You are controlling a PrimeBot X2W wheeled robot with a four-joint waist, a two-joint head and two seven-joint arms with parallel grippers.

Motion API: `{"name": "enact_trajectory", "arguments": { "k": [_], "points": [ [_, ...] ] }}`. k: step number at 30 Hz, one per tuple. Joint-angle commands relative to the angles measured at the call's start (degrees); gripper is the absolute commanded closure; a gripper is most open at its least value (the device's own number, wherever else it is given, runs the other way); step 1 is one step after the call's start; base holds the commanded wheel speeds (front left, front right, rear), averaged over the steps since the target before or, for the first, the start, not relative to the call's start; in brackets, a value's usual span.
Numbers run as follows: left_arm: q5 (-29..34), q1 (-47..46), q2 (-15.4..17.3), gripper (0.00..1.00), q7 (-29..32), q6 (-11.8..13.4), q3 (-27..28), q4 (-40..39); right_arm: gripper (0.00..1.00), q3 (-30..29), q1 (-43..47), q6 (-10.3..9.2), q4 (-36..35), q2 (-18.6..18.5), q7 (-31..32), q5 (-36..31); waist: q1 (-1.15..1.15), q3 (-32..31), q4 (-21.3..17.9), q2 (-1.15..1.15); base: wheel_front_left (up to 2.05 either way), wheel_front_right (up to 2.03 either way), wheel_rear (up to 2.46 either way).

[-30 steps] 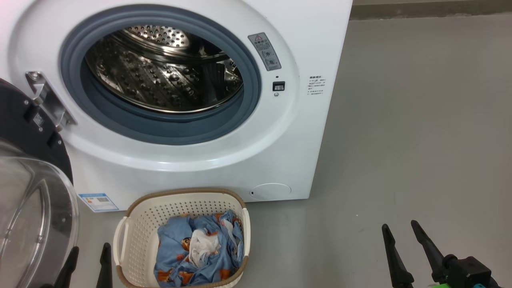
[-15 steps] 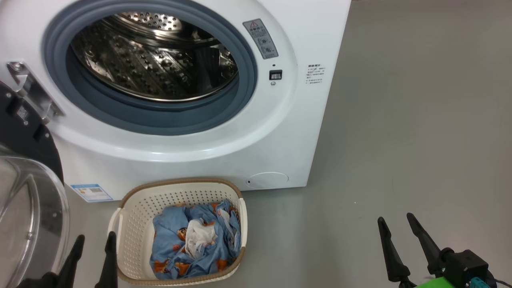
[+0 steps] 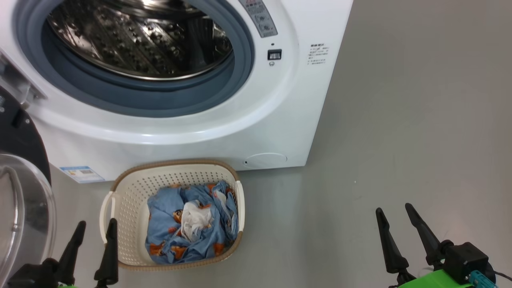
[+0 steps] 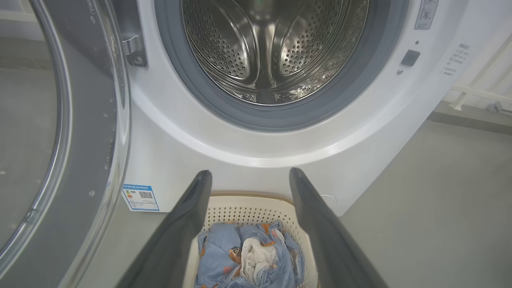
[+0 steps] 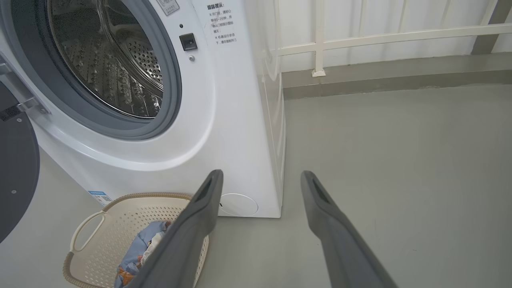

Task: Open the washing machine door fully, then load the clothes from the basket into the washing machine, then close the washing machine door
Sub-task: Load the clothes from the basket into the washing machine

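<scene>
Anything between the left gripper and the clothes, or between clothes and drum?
Nothing visible: the light blue printed clothes lie uncovered in the cream perforated basket by the left gripper; the round black door hangs clear of the steel drum.

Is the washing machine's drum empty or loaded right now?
Empty, as far as visible: the perforated steel drum is bare metal, and the light blue cartoon-print clothes lie in the cream perforated plastic basket.

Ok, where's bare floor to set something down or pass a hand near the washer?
Free: the grey floor right of the washing machine and basket, out to the right gripper. Crowded: leftward, where the open door, left gripper and basket sit close.
</scene>
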Motion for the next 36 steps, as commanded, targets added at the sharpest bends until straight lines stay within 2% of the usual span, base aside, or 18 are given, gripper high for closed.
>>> {"name": "enact_trajectory", "arguments": {
  "k": [1, 14, 36],
  "points": [
    [-0.71, -2.11, 1.40, 0.00, -0.38, -0.09, 1.73, -0.85, 0.00, 1.70, -1.73, 0.17, -1.58, -0.42, -0.69, -0.19, 0.00, 1.07, 0.11, 0.00, 0.00, 0.00, 0.00],
    [-2.89, -6.43, 3.82, 0.00, -0.38, -0.09, -1.03, 0.86, 0.00, 3.03, -3.36, 0.17, -2.35, -0.42, -0.69, -0.49, 0.00, 6.66, -1.52, 0.00, 0.00, 0.00, 0.00],
    [-8.89, -17.07, 11.87, 0.00, -0.38, -0.09, -8.70, 5.85, 0.00, 5.49, -6.32, 0.17, -6.53, -0.42, -0.69, -0.01, 0.00, 22.40, -6.09, 0.00, 0.00, 0.00, 0.00]
  ]
}}
